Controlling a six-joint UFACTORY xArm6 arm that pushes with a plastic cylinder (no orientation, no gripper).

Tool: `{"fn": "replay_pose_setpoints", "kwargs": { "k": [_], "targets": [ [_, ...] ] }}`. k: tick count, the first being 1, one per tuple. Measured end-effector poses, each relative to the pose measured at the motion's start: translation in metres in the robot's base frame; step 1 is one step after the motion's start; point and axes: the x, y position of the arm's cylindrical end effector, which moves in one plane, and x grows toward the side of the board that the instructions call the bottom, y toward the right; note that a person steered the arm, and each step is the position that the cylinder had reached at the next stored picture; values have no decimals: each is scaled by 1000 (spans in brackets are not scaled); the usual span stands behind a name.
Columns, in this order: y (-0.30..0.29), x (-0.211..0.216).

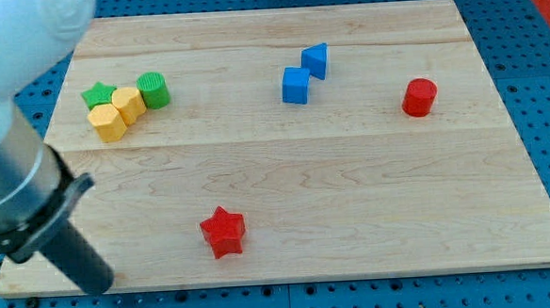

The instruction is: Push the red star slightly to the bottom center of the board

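My tip (pixel 101 284) rests at the board's (pixel 352 188) bottom-left corner, right by the lower edge, with the dark rod slanting up and to the view's left into the grey arm that fills that side of the view. There is no claw here to be apart or together: the arm ends in a plain rod, and it touches no block. The red star (pixel 223 231) lies to the right of my tip and a little above it, near but clearly apart, in the lower part of the board and somewhat left of centre. Well above my tip, toward the view's top left, sits a tight cluster: a green star (pixel 98 94), a green cylinder (pixel 154 90) to its right, and two yellow blocks (pixel 118 113) just below them, all touching or nearly so. Further right and up from my tip, past the red star, two blue blocks stand corner to corner: a blue cube (pixel 295 85) and, just above and to its right, a blue wedge-like block (pixel 315 60). Farthest from my tip, toward the view's upper right, a red cylinder (pixel 420 97) stands alone.
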Motion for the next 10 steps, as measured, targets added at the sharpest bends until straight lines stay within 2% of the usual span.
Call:
{"fn": "replay_pose_setpoints", "kwargs": {
  "k": [2, 4, 6, 8, 10],
  "targets": [
    [28, -97],
    [22, -137],
    [22, -137],
    [39, -24],
    [88, -27]
  ]
}}
